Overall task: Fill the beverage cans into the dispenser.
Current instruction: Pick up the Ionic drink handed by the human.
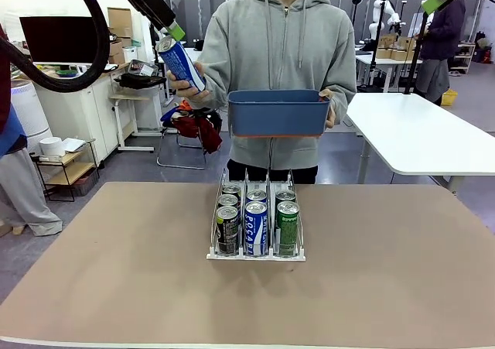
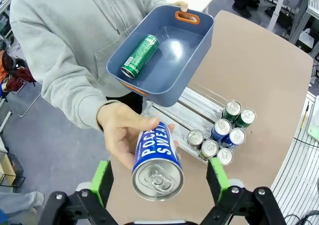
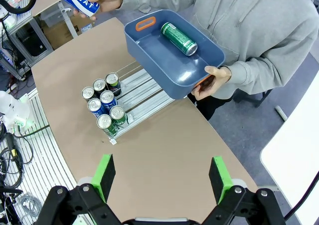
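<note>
The white wire dispenser (image 1: 255,255) stands mid-table with several beverage cans (image 1: 256,227) upright at the front of its three lanes. A person holds out a blue-and-white can (image 1: 179,63) in one hand. That can (image 2: 157,165) lies just beyond the fingertips of my open left gripper (image 2: 159,181), still in the person's hand (image 2: 119,132). High up at the left is my left gripper (image 1: 172,33). My right gripper (image 3: 162,174) is open and empty, high above the table. A green can (image 3: 179,39) lies in the blue bin (image 3: 164,65).
The person stands at the far edge and holds the blue bin (image 1: 278,115) above the back of the dispenser with the other hand (image 3: 212,80). The brown tabletop (image 1: 116,272) is bare on both sides of the rack. A white table (image 1: 433,132) stands at the back right.
</note>
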